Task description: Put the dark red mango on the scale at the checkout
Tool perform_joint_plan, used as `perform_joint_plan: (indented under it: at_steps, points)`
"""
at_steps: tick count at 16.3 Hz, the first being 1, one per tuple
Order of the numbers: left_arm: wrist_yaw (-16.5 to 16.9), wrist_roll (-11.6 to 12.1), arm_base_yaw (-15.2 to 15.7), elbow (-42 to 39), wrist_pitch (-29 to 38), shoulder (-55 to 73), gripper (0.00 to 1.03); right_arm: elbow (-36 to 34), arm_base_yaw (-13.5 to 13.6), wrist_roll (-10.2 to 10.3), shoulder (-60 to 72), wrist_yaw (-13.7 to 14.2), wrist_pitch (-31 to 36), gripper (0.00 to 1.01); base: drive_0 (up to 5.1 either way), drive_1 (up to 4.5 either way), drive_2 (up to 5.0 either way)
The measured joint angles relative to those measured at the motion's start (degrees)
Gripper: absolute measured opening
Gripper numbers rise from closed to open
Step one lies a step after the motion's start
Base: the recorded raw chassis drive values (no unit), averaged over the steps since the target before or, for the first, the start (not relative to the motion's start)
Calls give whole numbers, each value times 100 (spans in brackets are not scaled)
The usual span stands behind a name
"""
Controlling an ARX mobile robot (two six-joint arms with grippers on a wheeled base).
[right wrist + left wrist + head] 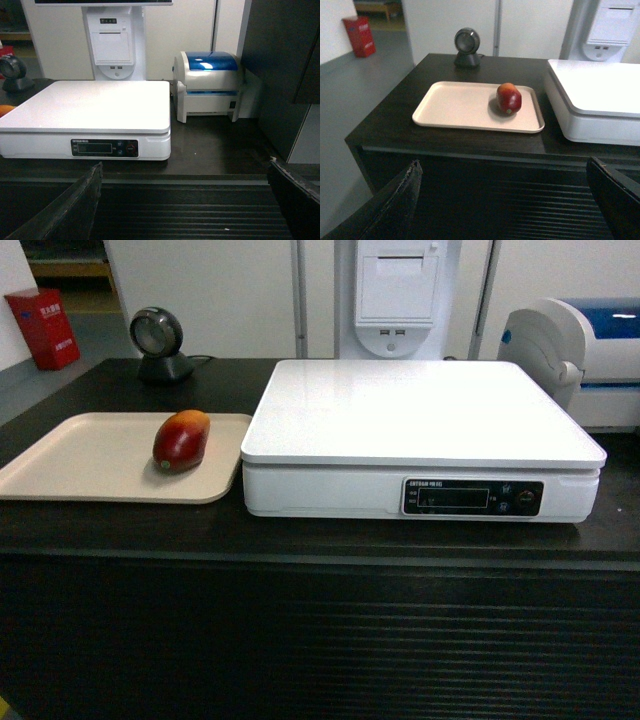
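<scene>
While both sets of jaws are held wide apart and empty short of the ribbed front of the checkout (320,640), the left gripper (505,200) is aimed toward the beige tray (455,105) and the right gripper (185,200) toward the scale (90,107). The dark red mango (181,440) is seen lying on the tray, just left of the scale, untouched. The approach step is judged to be in hand: next, the left gripper must be carried forward over the counter and closed around the fruit's middle.
</scene>
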Motion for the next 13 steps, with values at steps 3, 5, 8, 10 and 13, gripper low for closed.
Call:
perform_joint_plan:
  at_steps: [3, 5, 8, 10, 13]
  points:
    - [-597, -483, -671, 308, 1338, 1777, 98, 0, 0, 0, 0, 0, 2, 98, 0, 0, 0]
    - [-61, -496, -190, 514, 2704, 3239, 98, 0, 0, 2, 0, 0, 2, 98, 0, 0, 0]
    - [1099, -446, 682, 1445, 4640, 6067, 98, 0, 0, 2, 0, 0, 2, 98, 0, 0, 0]
    - [1604, -275, 800, 2485, 4944, 7729, 98, 0, 0, 2, 0, 0, 2, 98, 0, 0, 0]
    - [1961, 68, 658, 4216, 4181, 9842, 98, 0, 0, 2, 0, 0, 0, 98, 0, 0, 0]
